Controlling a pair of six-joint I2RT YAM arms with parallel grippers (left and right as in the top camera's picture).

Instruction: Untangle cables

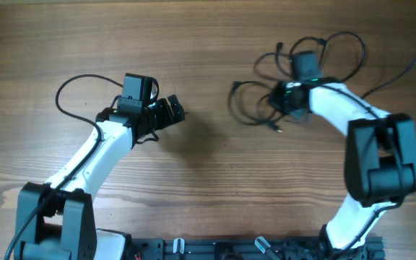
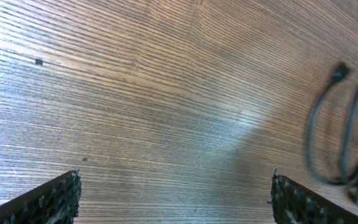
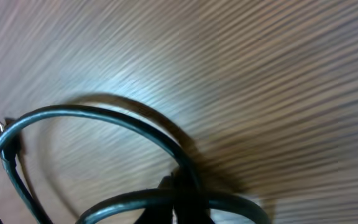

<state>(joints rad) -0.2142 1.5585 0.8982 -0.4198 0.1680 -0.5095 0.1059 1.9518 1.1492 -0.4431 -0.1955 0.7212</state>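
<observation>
The cables lie as a loose tangle of thin black loops on the wooden table at the right, with more curls running back to the far side. My right gripper is down in the tangle. In the right wrist view its dark jaws are pinched together on a cable that loops close in front of the camera. My left gripper hovers over bare wood left of the tangle. It stands open with nothing between its fingers. Cable loops and a small plug show at that view's right edge.
A thicker black arm wire arcs beside the left arm, and another runs off the right edge. The arms' base rail lies along the near table edge. Bare wood spans the middle.
</observation>
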